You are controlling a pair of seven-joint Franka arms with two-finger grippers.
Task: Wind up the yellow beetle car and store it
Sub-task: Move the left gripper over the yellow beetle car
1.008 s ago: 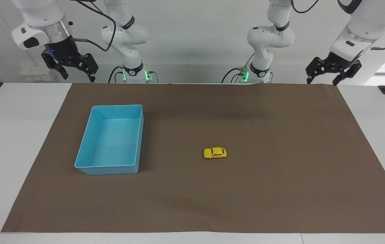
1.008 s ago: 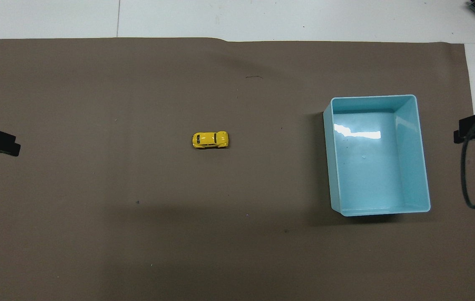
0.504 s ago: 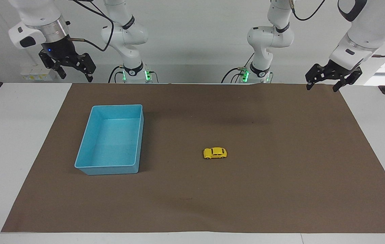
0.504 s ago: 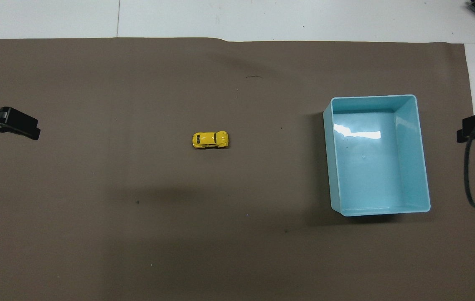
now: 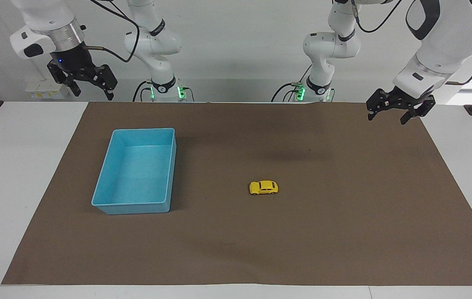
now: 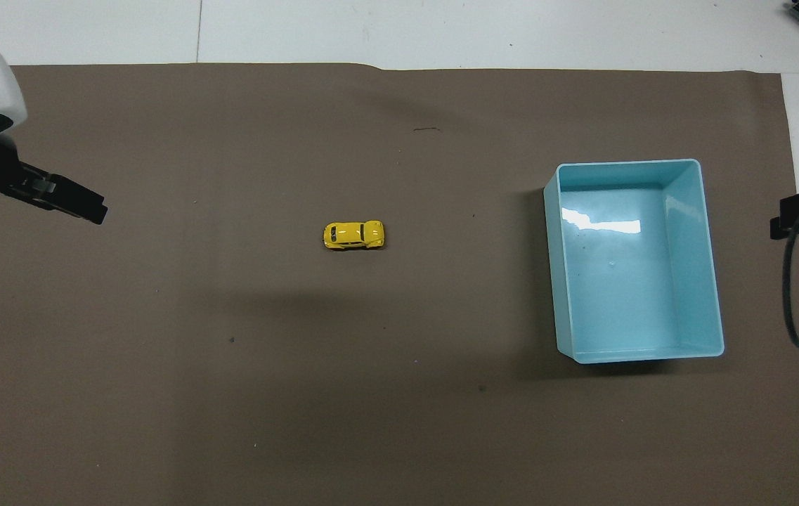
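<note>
- Yellow beetle car (image 5: pixel 263 187) stood on its wheels on the brown mat (image 5: pixel 343 232), near the middle of the surface (image 5: pixel 20 166), untouched and lying lengthwise along the line between the two arms' ends.
- Light-blue bin (image 5: pixel 107 202) sat empty on the mat, well apart from the car, toward the right arm's end; its long side ran toward and away from the robots.
- Left gripper (image 5: pixel 394 113) hung in the air over the mat's side at the left arm's end, well apart from the car. Fingers spread open, holding nothing.
- Right gripper (image 5: pixel 90 88) hung raised by the side edge of the mat at the right arm's end, close to the bin's end of the mat. Fingers open, empty; this arm looked to be waiting.
- Step in hand, as judged: the approach, before any grasp. Neither winding nor storing was begun.
- Next move, as judged: bring the left gripper over the car, lower it, and close across the narrow body. The car is small and on free wheels, so a push from one finger could roll it away; a centred, square descent seemed called for.
</note>
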